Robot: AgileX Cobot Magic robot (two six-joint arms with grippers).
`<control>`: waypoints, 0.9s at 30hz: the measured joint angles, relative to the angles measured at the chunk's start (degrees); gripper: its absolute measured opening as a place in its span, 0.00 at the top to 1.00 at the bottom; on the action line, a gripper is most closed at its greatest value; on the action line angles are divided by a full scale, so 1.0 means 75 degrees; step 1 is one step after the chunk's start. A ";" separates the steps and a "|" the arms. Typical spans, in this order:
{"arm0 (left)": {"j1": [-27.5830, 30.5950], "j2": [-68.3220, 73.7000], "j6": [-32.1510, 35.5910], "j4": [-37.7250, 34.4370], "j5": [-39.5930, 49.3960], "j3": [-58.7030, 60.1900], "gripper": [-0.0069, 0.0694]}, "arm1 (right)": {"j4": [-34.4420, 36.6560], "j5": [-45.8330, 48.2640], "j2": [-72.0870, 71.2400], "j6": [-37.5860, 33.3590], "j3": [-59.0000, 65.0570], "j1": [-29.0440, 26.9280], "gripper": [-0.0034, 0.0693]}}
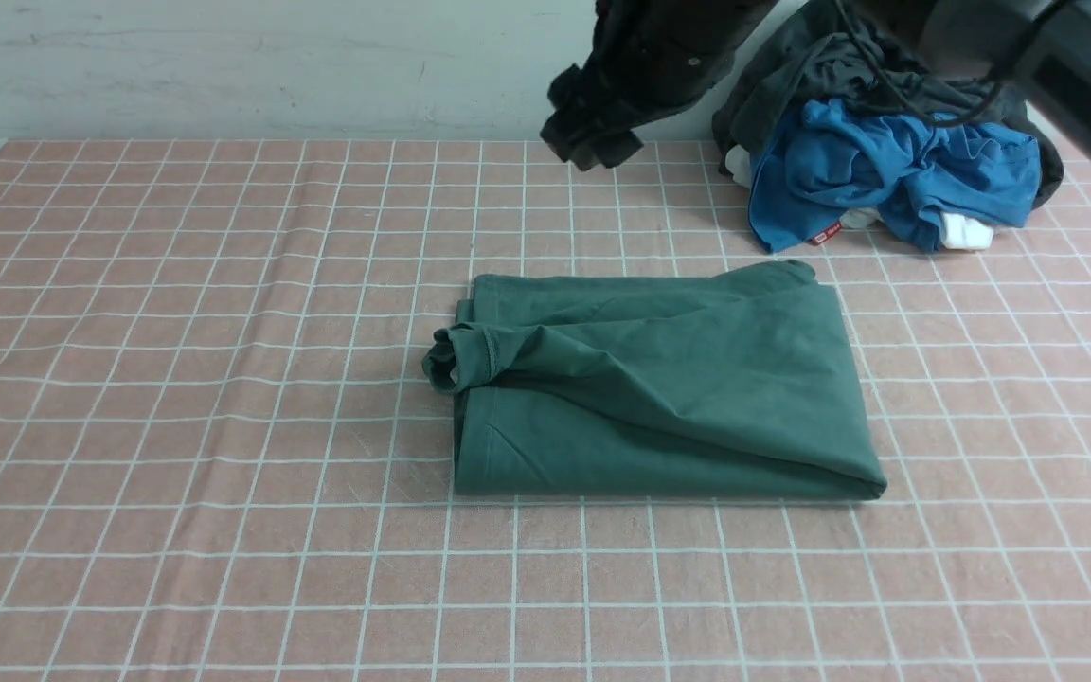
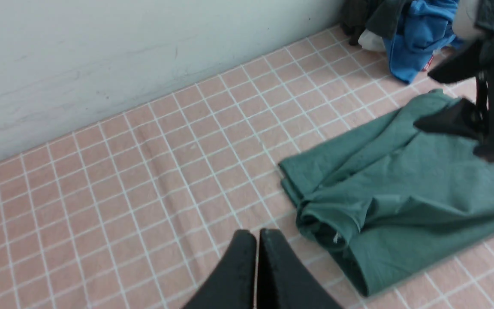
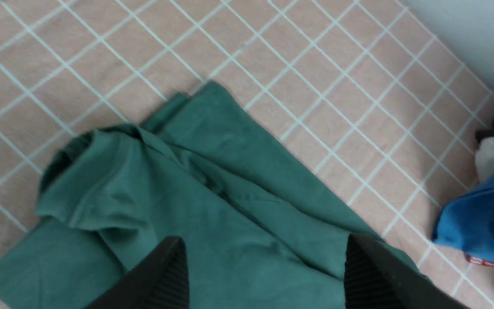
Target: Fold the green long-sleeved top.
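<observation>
Lying folded into a rough rectangle, the top (image 1: 669, 379) sits mid-table on the checked cloth (image 1: 176, 379), one cuff (image 1: 446, 365) bunched at its left edge. Above it hangs the right claw (image 3: 264, 244), jaws wide apart and gripping nothing. The left claw (image 2: 256, 234) is closed tight and empty over bare cloth near the cuff. A blue garment (image 1: 886, 170) and a dark garment (image 1: 792, 85) are heaped at the far right.

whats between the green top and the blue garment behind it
Only a narrow strip of bare checked tablecloth separates the green top from the blue garment; the front view shows it.
</observation>
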 joint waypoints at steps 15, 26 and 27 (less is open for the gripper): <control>-0.0060 -0.6106 -0.0778 0.0726 -0.1777 0.7092 0.91 | 0.1084 -0.0888 0.1768 0.1017 0.1280 -0.0795 0.64; -0.0875 -0.8163 -0.1285 0.0908 -0.1762 0.8781 0.91 | 0.1869 -0.0733 0.2409 0.0724 0.0954 -0.0037 0.64; -0.0875 -0.8314 -0.1285 0.0918 -0.1761 0.8833 0.91 | 0.1906 -0.0580 0.2409 0.0650 0.0812 0.0004 0.64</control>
